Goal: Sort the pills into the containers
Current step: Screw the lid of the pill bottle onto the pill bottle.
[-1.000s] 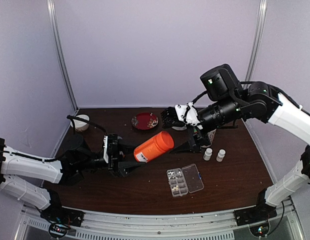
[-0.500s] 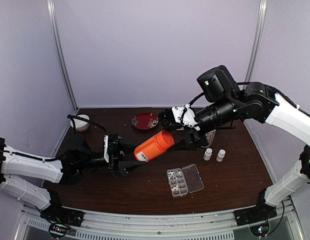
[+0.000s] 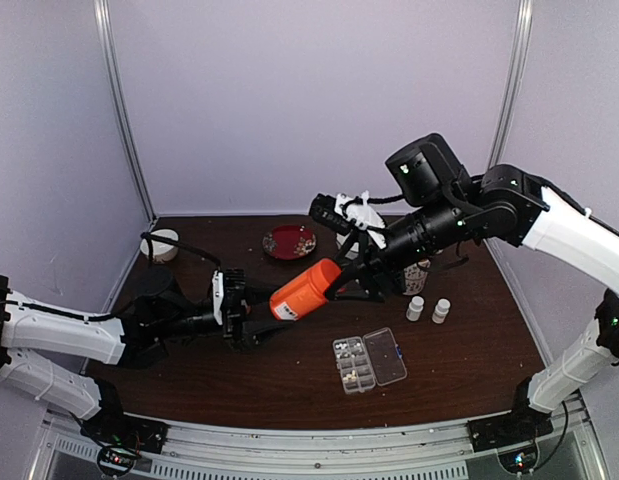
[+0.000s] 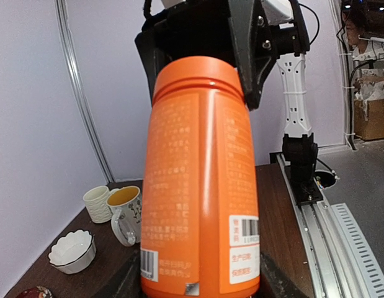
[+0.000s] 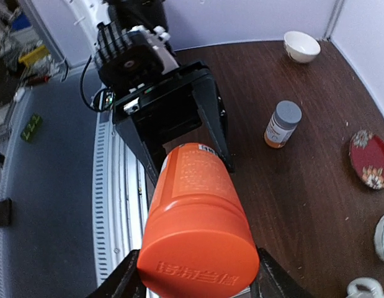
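- Only the top view shows the pill box [image 3: 369, 362], lid open, front right on the table [image 3: 469, 350], with pale pills [image 3: 353, 375] inside. Only the right wrist view shows a grey-capped bottle [image 5: 282, 123].
- Dark wood table, pale lilac walls [image 3: 289, 100].
- Tilted, airborne orange bottle [image 3: 305, 290]: left fingers [image 5: 213, 123] clamp its base, right fingers [image 4: 246, 56] are closed on its cap.

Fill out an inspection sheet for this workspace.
Surface: dark wooden table.
Job's things: pill box lies open, lid flat; whitish pills in some compartments.
Clutter: orange bottle held aloft; two small white bottles; red plate; grey-capped bottle; cups; white bowl.
Grippers: left gripper shut on the orange bottle's base; right gripper shut on its cap.
Cables: black cable arcs above the left arm.
Surroundings: pale walls; metal rail along near edge.
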